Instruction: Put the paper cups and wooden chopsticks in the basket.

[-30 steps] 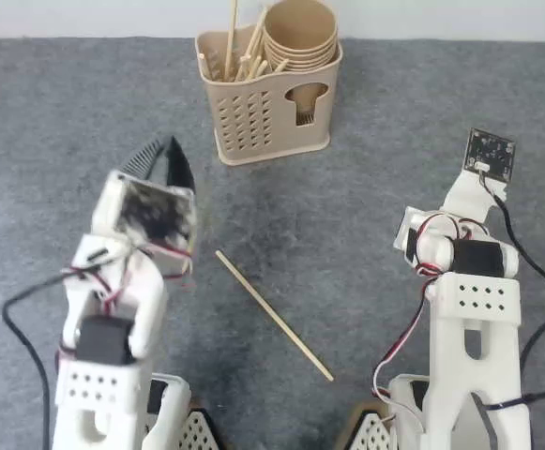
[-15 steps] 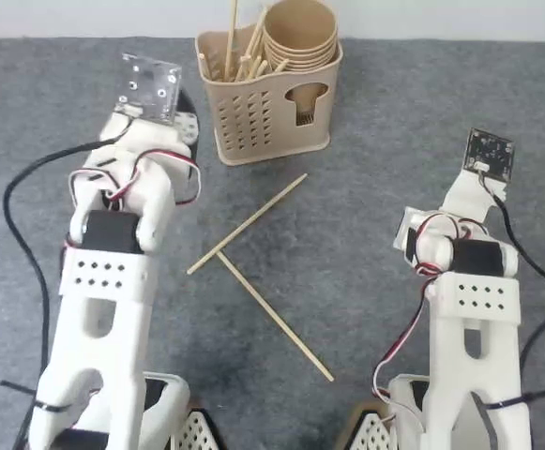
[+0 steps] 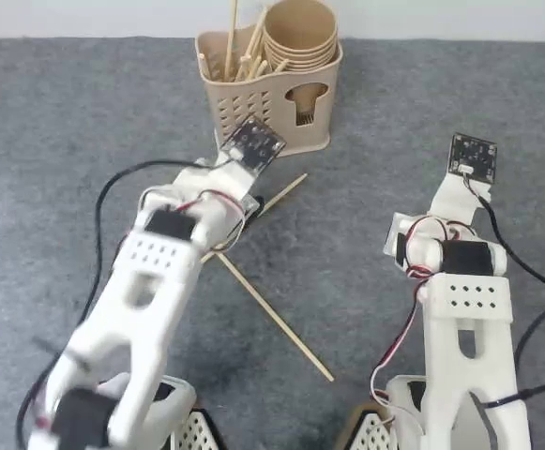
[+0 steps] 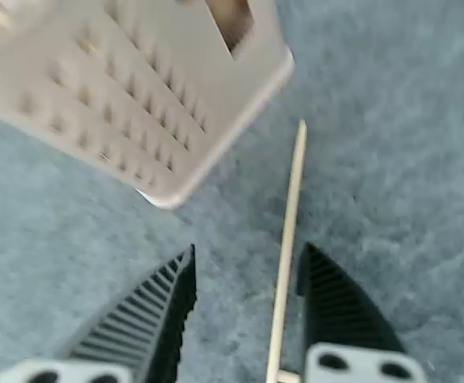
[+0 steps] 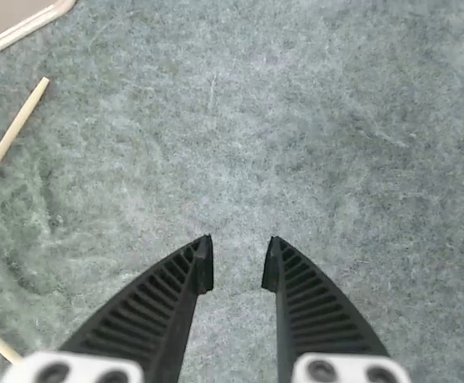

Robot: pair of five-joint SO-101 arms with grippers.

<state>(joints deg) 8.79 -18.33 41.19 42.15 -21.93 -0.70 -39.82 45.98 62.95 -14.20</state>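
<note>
You have one basket standing at the far edge of the desk. Inside it sits one nested stack of paper cups; you cannot count the cups exactly from their rims. Beside the stack, in the same basket, a bundle of upright chopsticks leans at slightly different angles, several of them, the exact number unclear.

Two chopsticks lie loose on the desk. The nearer chopstick lies flat on a diagonal, one end by your left arm, the other pointing toward the gap between the two arm bases. The farther chopstick also lies flat on a diagonal that crosses the other way. Its visible end points to the basket's front right corner, just short of it, and the rest runs under your left arm.

Your left tool is partly open and holds nothing. That farther chopstick runs lengthwise between its fingers, close beside one of them; you cannot tell whether they touch.

Your right tool hangs over bare desk, well apart from the basket, its fingers parted by a narrow gap with nothing between them. The right arm stands at the desk's right side.
</note>
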